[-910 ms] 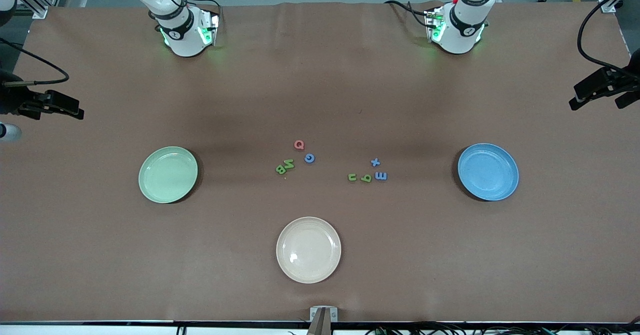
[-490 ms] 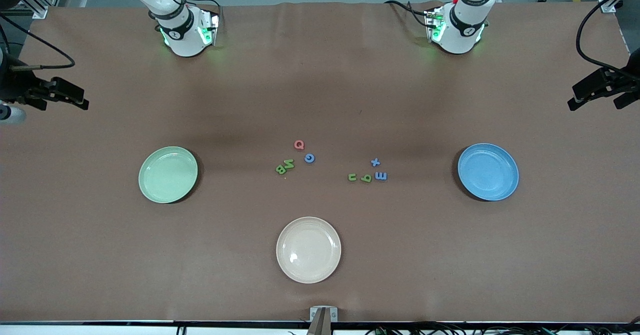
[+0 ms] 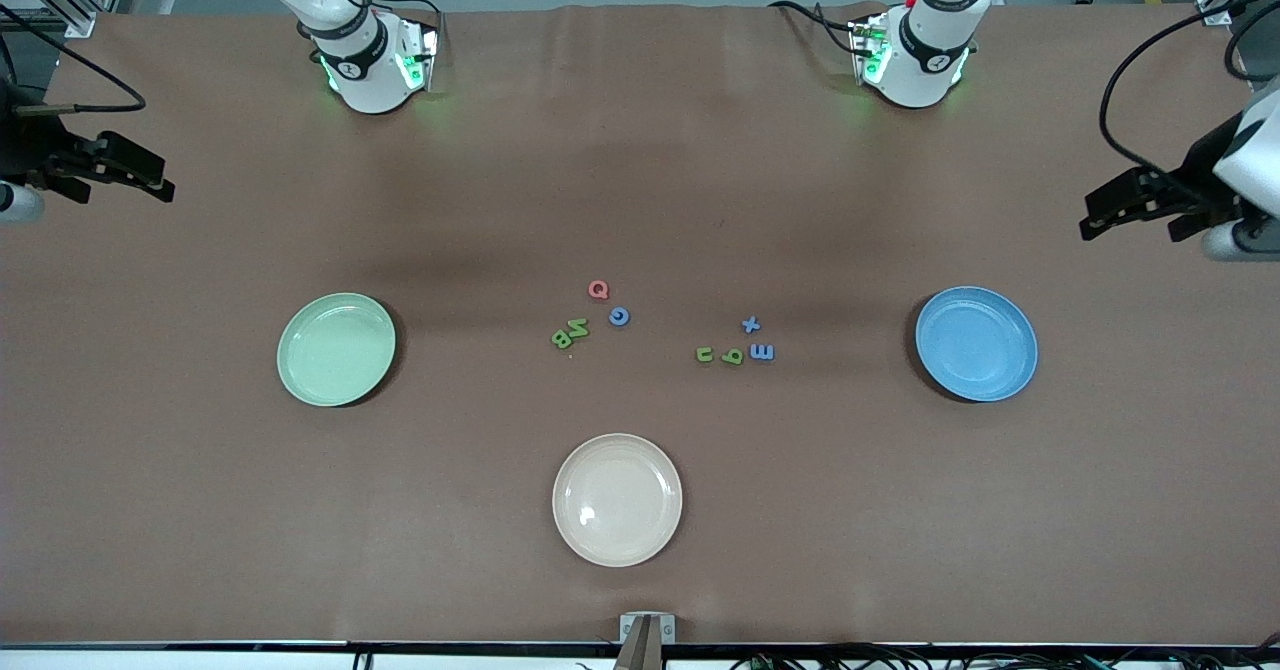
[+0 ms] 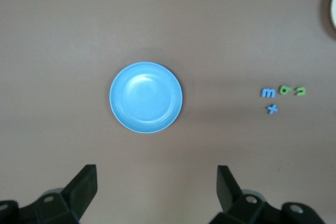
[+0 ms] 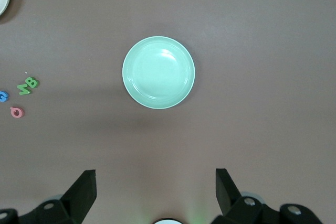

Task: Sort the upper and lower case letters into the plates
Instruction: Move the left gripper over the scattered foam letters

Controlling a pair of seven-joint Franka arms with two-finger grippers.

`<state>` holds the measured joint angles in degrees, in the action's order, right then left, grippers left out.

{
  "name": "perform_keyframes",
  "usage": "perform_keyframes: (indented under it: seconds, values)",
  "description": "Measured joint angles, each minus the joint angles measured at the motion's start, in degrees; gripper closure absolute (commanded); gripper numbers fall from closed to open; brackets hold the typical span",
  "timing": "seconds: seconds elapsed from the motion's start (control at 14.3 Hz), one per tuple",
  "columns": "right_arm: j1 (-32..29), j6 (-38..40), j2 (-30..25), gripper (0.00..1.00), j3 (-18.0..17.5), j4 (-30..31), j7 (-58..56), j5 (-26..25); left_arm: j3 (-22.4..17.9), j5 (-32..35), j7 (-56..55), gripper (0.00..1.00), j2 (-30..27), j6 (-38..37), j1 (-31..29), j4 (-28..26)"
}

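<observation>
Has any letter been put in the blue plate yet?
No. The blue plate is bare inside, and the letters all lie on the table between it and the green plate.

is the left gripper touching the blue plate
Apart. In the left wrist view the open left gripper hangs above the table with bare brown cloth showing between its fingertips and the blue plate.

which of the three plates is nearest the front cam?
The cream plate. It lies lowest in the front view, nearer the camera than the letters, while the green plate and blue plate sit farther back at the table's ends.
</observation>
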<state>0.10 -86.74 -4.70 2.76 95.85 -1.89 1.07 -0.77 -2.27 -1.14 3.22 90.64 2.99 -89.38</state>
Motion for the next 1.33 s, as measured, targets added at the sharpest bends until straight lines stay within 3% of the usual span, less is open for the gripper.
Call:
perform_keyframes:
  seconds: [0.77,1.05,1.33]
  values:
    - [-0.21,-0.01,-0.02,0.00,0.16,1.05,0.58,1.09,0.74,-0.04,-0.36,0.00,5.46,-2.69,0.28,-0.14]
    - [-0.21,-0.01,-0.12,0.00,0.02,1.08,2.06,1.17,3.71,-0.06,-14.63,0.00,6.86,0.43,4.94,-1.74]
    - [-0.23,-0.06,-0.15,0.00,0.10,1.09,2.00,1.15,6.64,-0.06,-29.80,0.00,9.31,11.87,10.02,-8.61]
